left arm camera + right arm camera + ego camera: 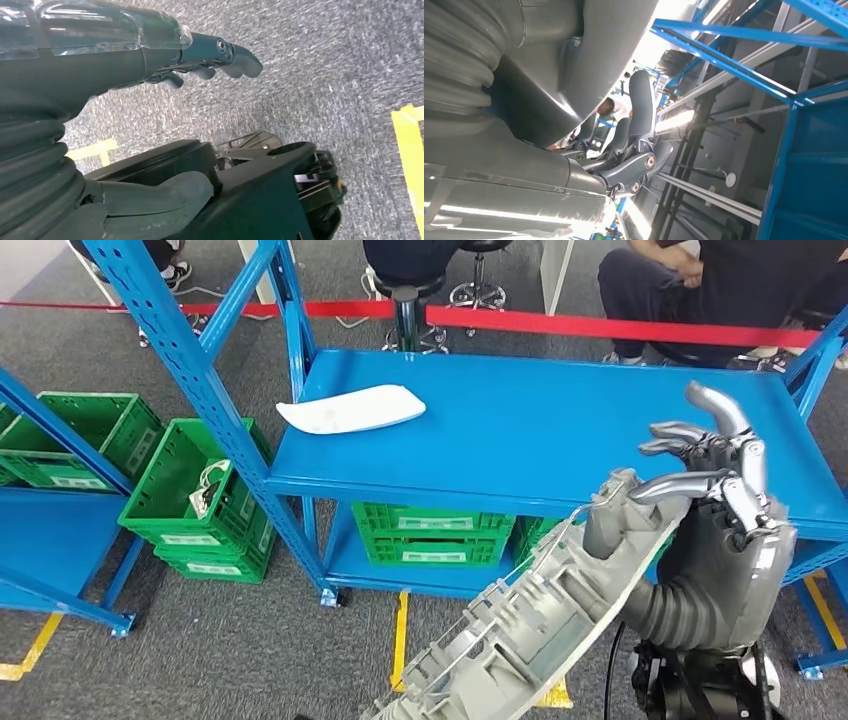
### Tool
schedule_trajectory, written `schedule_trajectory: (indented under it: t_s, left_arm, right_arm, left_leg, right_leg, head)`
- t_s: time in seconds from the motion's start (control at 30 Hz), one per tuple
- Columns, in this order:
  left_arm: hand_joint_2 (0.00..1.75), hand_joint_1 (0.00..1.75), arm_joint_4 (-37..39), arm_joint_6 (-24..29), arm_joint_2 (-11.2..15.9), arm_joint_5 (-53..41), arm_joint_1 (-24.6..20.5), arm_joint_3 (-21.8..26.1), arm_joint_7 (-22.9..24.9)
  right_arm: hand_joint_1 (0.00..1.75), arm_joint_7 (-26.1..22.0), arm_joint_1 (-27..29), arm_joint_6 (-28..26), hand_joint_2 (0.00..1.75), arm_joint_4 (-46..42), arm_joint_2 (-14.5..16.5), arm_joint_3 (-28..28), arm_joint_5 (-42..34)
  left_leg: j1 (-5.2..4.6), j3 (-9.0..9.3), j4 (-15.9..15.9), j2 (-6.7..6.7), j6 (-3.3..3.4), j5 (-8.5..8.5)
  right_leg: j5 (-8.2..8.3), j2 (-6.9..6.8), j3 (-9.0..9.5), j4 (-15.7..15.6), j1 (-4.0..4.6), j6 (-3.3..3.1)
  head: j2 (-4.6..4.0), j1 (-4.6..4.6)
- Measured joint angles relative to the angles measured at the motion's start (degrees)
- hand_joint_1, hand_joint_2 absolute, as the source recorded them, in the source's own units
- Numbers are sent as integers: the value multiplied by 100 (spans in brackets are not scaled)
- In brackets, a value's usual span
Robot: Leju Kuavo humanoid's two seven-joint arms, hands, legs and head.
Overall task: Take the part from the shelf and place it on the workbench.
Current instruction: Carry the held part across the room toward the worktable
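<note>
In the head view my right hand [715, 475] grips a large grey ribbed plastic part [530, 620], thumb pressed on its upper edge and the fingers [700, 430] spread above it. The part slants down to the left, in front of the blue workbench top [560, 430] and below its front edge. A flat white part [352, 408] lies on the bench's left side. The right wrist view catches my right hand's fingers [639, 150] against blue racking. My left hand [210, 55] hangs over grey carpet, holding nothing, fingers loosely extended.
Green crates [430, 533] sit on the bench's lower shelf, and more green crates [200, 500] stand on the floor at left by a blue rack upright [170, 330]. A red barrier tape [600, 325] runs behind the bench, with a stool [405, 290] and seated people [720, 280] beyond.
</note>
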Motion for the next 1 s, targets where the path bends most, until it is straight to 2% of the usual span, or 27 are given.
schedule_trajectory:
  t_s: [0.03,0.07,0.13,0.17,0.2,0.27,0.3,0.33,0.37,0.43,0.47,0.5,0.53,0.57,0.6,0.63,0.67,0.7,0.73,0.8,0.83,0.87,0.9,0.97,1.0]
  left_arm:
    - [175,0,0,0,0,0,1,-1,0]
    - [175,0,0,0,0,0,0,-1,0]
    - [175,0,0,0,1,0,-6,0,0]
    - [175,0,0,0,2,0,-9,1,0]
    - [175,0,0,0,2,0,-10,1,0]
    - [175,0,0,0,3,0,-3,2,0]
    - [175,0,0,-1,2,0,-3,2,1]
    - [175,0,0,-2,-1,0,-7,3,1]
    - [175,0,0,-2,-4,-2,-12,4,2]
    - [175,0,0,-2,-7,-7,-16,6,3]
    - [175,0,0,-2,-7,-10,-14,7,4]
    - [175,0,0,-2,-6,-11,-13,9,5]
    - [175,0,0,-2,-6,-13,-12,13,5]
    - [175,0,0,-2,-7,-14,-13,18,6]
    - [175,0,0,-2,-9,-14,-14,22,7]
    - [175,0,-1,-2,-15,-15,-15,26,7]
    - [175,0,-1,-2,-22,-18,-16,28,7]
    - [175,0,-2,-1,-28,-22,-19,30,7]
    - [175,0,-2,-1,-32,-27,-20,32,8]
    - [175,0,-2,0,-33,-37,-19,34,15]
    - [175,0,-1,0,-32,-39,-17,35,19]
    - [175,0,-1,1,-31,-43,-15,36,22]
    - [175,0,0,1,-28,-45,-17,37,24]
    - [175,0,0,1,-22,-51,-19,38,24]
    - [175,0,0,1,-20,-57,-24,39,24]
  right_arm:
    - [175,0,2,-1,175,3,0,1,0]
    - [175,0,3,-1,175,5,0,2,-1]
    - [175,0,1,-1,175,4,0,2,0]
    - [175,0,0,-1,175,4,0,1,1]
    - [175,0,-2,-1,175,4,0,1,2]
    - [175,0,-2,-1,175,4,0,0,2]
    - [175,0,-1,-2,175,4,-1,-1,1]
    - [175,0,0,-2,175,4,1,-1,1]
    - [175,1,1,-3,175,4,2,-1,-1]
    - [175,4,5,-3,175,4,8,0,-4]
    - [175,5,7,-3,175,4,10,0,-6]
    - [175,7,8,-3,175,4,11,0,-6]
    - [175,7,9,-3,175,4,13,0,-6]
    - [175,7,9,-3,175,4,15,0,-6]
    - [175,7,9,-3,175,4,16,-1,-6]
    - [175,7,7,-3,175,4,17,-2,-6]
    - [175,6,6,-3,175,3,19,-3,-6]
    - [175,6,5,-3,175,2,19,-5,-6]
    - [175,5,4,-3,175,1,19,-6,-6]
    - [175,4,7,-3,175,1,19,-6,-6]
    - [175,5,9,-3,175,2,19,-5,-7]
    - [175,5,13,-3,175,2,19,-5,-7]
    - [175,5,16,-3,175,3,19,-5,-8]
    - [175,5,22,-3,175,4,18,-5,-9]
    - [175,5,24,-3,175,6,17,-5,-11]
  left_leg:
    - [-1,100,-131,0,7,128]
    - [-2,305,-469,0,21,327]
    - [-13,757,-1270,-14,61,599]
    - [-23,884,-1515,-26,83,660]
    - [-34,920,-1617,-39,104,666]
    - [-47,858,-1623,-48,158,744]
    - [-39,813,-1632,-40,195,796]
    - [-31,754,-1640,-32,238,858]
    - [-21,679,-1652,-22,279,931]
    - [-29,513,-1647,-12,331,1057]
    - [-42,429,-1641,-7,343,1118]
    - [-60,348,-1630,-2,350,1173]
    - [-81,269,-1618,2,355,1225]
    - [-103,199,-1608,4,356,1273]
    - [-122,144,-1600,5,354,1317]
    - [-142,102,-1593,6,346,1357]
    - [-153,71,-1588,10,329,1400]
    - [-155,46,-1585,17,306,1444]
    - [-151,22,-1584,27,278,1489]
    - [-146,-38,-1578,40,218,1553]
    - [-147,-87,-1545,35,182,1492]
    - [-143,-156,-1432,25,144,1326]
    - [-125,-247,-1203,14,106,1056]
    - [-82,-441,-487,2,47,508]
    - [-64,-493,-152,1,29,395]
  right_leg:
    - [14,-5,-30,22,6,4]
    - [28,-7,-56,44,9,14]
    - [67,-7,-94,74,13,53]
    - [97,-8,-104,76,16,82]
    - [134,-8,-113,73,18,113]
    - [218,-4,-129,49,20,175]
    - [198,7,-159,58,16,206]
    - [90,17,-208,125,12,233]
    - [-126,27,-280,306,7,261]
    - [-700,32,-441,956,-1,292]
    - [-890,33,-486,1301,-2,298]
    - [-942,33,-475,1519,1,292]
    - [-873,34,-384,1557,6,272]
    - [-719,35,-202,1383,17,238]
    - [-559,37,61,1034,38,186]
    - [-468,38,354,598,68,118]
    - [-434,40,612,185,94,67]
    - [-444,42,779,-104,121,28]
    - [-469,44,852,-259,141,7]
    - [-413,34,806,-344,135,-12]
    - [-360,24,759,-366,117,-27]
    - [-298,11,697,-387,96,-46]
    - [-232,0,629,-390,81,-60]
    - [-124,-11,471,-368,82,-73]
    - [-71,-18,382,-346,82,-69]
  head:
    - [0,-19]
    - [0,-42]
    - [0,-91]
    - [0,-113]
    - [0,-126]
    - [0,-127]
    - [0,-120]
    - [0,-100]
    - [0,-65]
    - [0,33]
    - [0,82]
    - [0,121]
    - [0,157]
    - [0,189]
    - [0,214]
    - [0,230]
    - [0,232]
    - [0,229]
    - [0,229]
    - [0,249]
    - [0,249]
    - [0,223]
    - [0,183]
    - [0,96]
    - [0,69]
